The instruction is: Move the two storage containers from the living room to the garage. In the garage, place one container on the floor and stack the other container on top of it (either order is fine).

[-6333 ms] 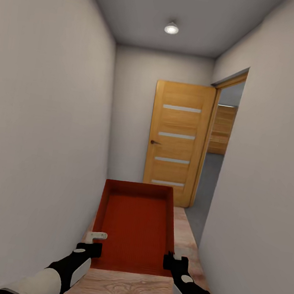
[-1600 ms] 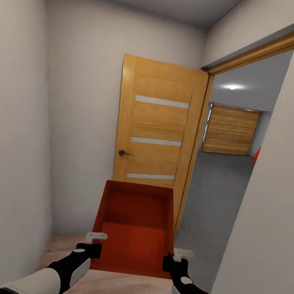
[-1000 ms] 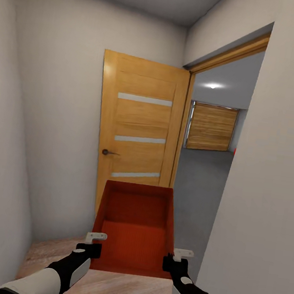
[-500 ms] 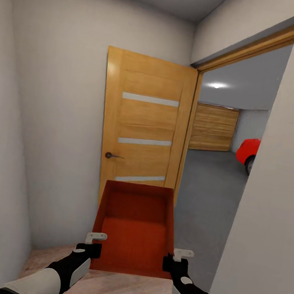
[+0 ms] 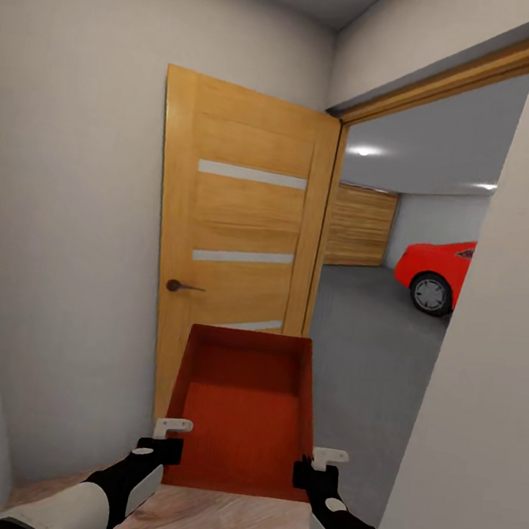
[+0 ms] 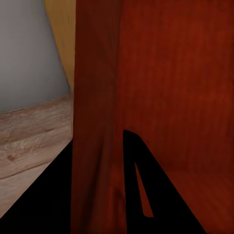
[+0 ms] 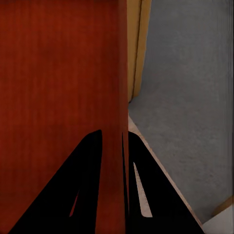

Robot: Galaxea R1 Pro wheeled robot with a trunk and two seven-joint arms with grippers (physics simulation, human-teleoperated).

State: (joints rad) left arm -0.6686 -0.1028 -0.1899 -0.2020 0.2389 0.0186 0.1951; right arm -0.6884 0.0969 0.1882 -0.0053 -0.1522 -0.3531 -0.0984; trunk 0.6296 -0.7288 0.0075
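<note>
You've got one storage container (image 5: 241,413) up off the ground, carried out in front of you, open top up, long axis pointing straight ahead toward the wooden door (image 5: 234,243). Left end effector (image 5: 163,438) is clamped on its left wall near your end, right end effector (image 5: 314,463) on the right wall; the wrist views show each pair of fingers straddling a wall. Progress-wise you're roughly a quarter in, I'd say: nothing's set down yet. The garage floor (image 5: 362,346) is right through the doorway on your right, red car (image 5: 437,272) parked beyond. Left to do: place this one, fetch the other, stack.
</note>
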